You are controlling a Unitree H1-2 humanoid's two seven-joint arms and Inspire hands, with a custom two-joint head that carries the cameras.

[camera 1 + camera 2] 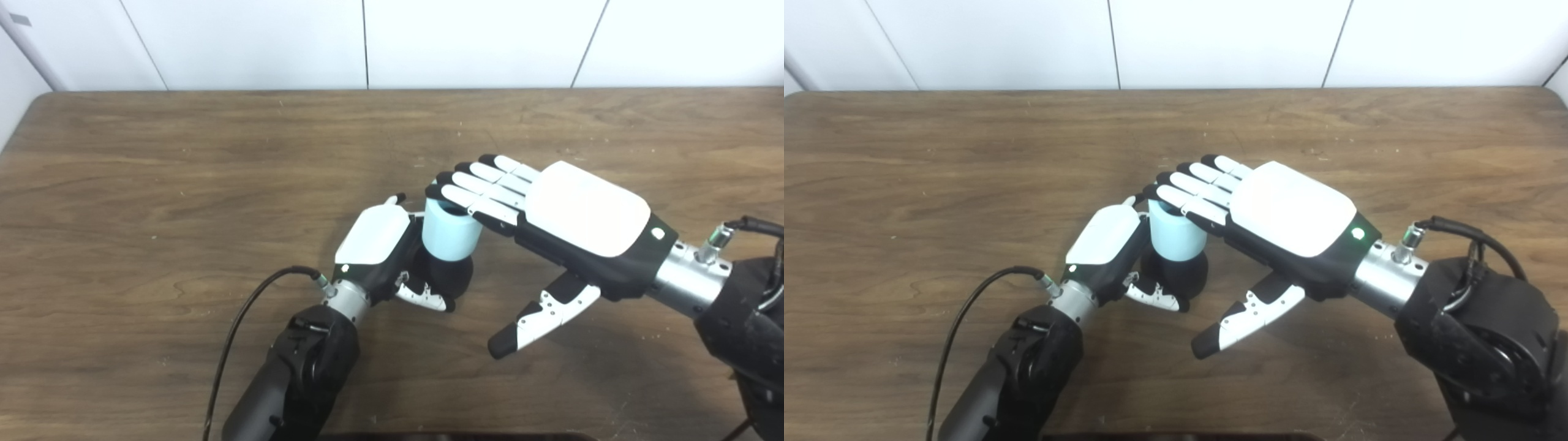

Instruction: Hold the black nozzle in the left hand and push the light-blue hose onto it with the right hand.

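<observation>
The black nozzle (452, 275) stands upright on the wooden table (184, 184) near the middle. My left hand (383, 245) is shut on it, fingers behind and thumb in front. The light-blue hose (450, 236), a short open tube, sits upright on top of the nozzle. My right hand (551, 214) is open, palm down, with its flat fingers (484, 190) resting over the hose's top rim and its thumb hanging free below. The same shows in the right eye view, with hose (1176, 239), nozzle (1176, 272), left hand (1108, 242) and right hand (1274, 211).
A black cable (245, 331) runs from my left wrist toward the table's front edge. A white panelled wall (367, 43) stands behind the table's far edge.
</observation>
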